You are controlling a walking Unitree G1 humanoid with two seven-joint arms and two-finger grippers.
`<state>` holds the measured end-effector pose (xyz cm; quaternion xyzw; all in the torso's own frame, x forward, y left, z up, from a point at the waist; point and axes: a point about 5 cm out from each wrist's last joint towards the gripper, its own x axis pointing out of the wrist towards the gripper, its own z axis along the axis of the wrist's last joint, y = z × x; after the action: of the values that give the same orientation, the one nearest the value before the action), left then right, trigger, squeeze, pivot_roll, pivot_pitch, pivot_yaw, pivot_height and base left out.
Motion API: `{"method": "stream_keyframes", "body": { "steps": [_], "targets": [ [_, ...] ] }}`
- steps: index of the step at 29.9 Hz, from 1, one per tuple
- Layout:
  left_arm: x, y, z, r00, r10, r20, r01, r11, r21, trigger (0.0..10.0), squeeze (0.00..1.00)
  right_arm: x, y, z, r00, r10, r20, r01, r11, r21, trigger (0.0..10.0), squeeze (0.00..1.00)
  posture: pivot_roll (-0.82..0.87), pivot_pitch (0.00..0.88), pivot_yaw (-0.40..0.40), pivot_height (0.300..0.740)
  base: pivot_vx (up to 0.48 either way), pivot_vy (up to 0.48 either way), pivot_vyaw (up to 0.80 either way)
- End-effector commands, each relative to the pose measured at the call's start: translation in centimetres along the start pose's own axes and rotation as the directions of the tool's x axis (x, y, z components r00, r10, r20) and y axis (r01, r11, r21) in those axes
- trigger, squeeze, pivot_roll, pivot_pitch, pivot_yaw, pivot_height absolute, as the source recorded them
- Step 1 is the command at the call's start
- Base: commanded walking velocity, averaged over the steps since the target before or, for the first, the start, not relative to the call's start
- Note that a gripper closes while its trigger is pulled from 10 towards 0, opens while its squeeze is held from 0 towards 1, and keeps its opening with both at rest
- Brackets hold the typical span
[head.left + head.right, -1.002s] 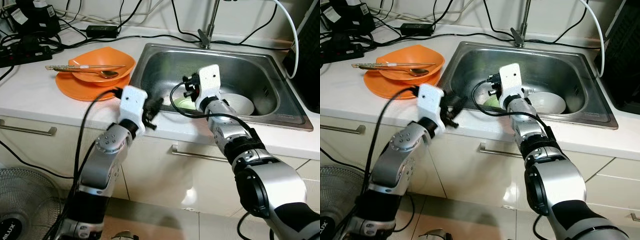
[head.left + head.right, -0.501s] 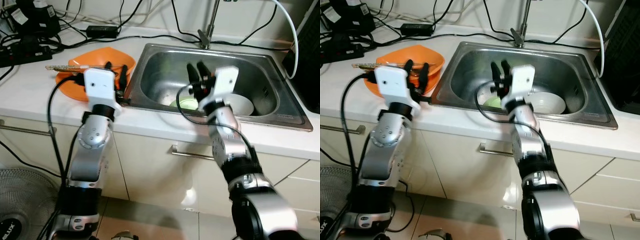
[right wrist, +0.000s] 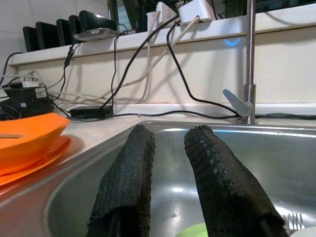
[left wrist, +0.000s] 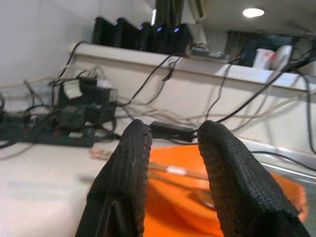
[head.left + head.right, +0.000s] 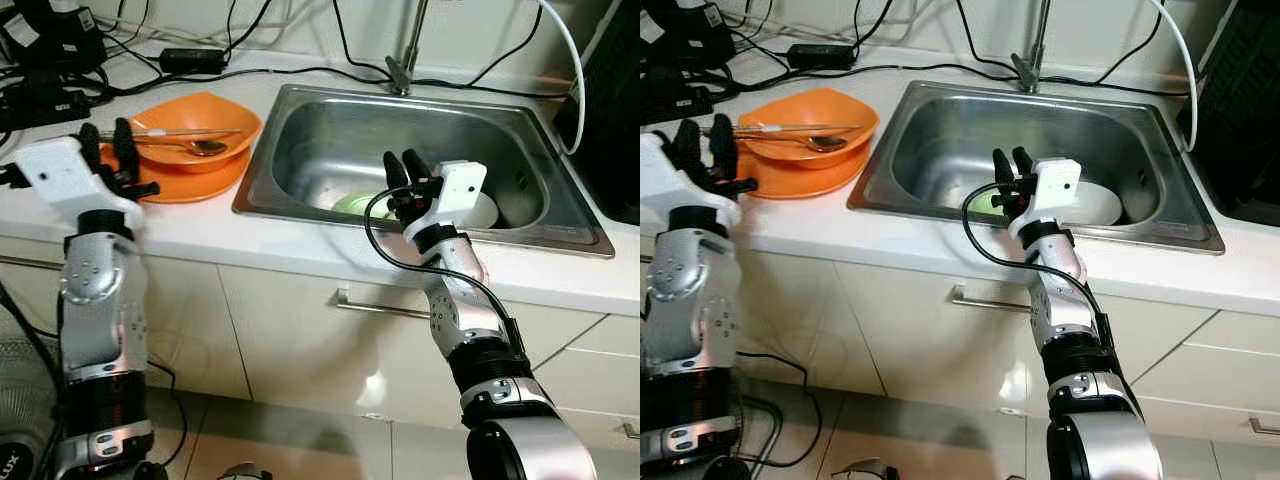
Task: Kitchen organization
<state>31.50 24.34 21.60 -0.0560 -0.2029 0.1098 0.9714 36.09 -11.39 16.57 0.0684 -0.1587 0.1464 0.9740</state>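
Left gripper (image 4: 170, 143) jaws slightly parted, empty, aimed at the orange bowl (image 4: 222, 197) on the counter (image 4: 44, 173)

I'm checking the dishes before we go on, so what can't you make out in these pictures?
- Green dish in the sink: mostly hidden behind the right gripper, head views.
- White bowl: partly hidden by that wrist.
- Orange bowl: blurred, between the left gripper's fingers, left wrist view.

We see the green dish (image 5: 357, 204) and white bowl (image 5: 482, 210) in the sink (image 5: 330, 130) only in part, behind the right gripper (image 5: 402, 165). The spoon and chopsticks on the orange bowl (image 4: 232, 197) blur in the left wrist view. The dark appliance (image 5: 612, 120) is cropped.
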Motion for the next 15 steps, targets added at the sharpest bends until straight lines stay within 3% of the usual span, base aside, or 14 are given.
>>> {"method": "stream_keyframes", "body": {
  "steps": [1, 5, 15],
  "targets": [
    [-0.1, 0.8, -0.2, 1.000, 0.008, -0.016, -0.008, 1.000, -0.004, 10.0, 0.00, 0.0, 0.1, 0.3, 1.000, 0.002, 0.003, -0.002, 1.000, 0.009, 10.0, 0.00, 0.14, 0.045, -0.041, 0.740, 0.000, 0.000, 0.00],
    [-0.3, 1.0, -0.4, 1.000, 0.011, -0.016, -0.011, 1.000, -0.019, 10.0, 0.00, 0.1, 0.2, 0.3, 1.000, 0.008, -0.001, -0.008, 1.000, 0.011, 10.0, 0.00, 0.14, 0.043, -0.043, 0.740, 0.000, 0.000, 0.00],
    [-0.3, 1.5, -1.8, 0.996, 0.054, -0.068, -0.064, 0.985, -0.158, 10.0, 0.00, 0.1, 0.5, 0.3, 1.000, 0.021, -0.014, -0.021, 1.000, 0.006, 10.0, 0.00, 0.14, 0.031, -0.041, 0.740, 0.000, 0.000, 0.00]
  ]
}}
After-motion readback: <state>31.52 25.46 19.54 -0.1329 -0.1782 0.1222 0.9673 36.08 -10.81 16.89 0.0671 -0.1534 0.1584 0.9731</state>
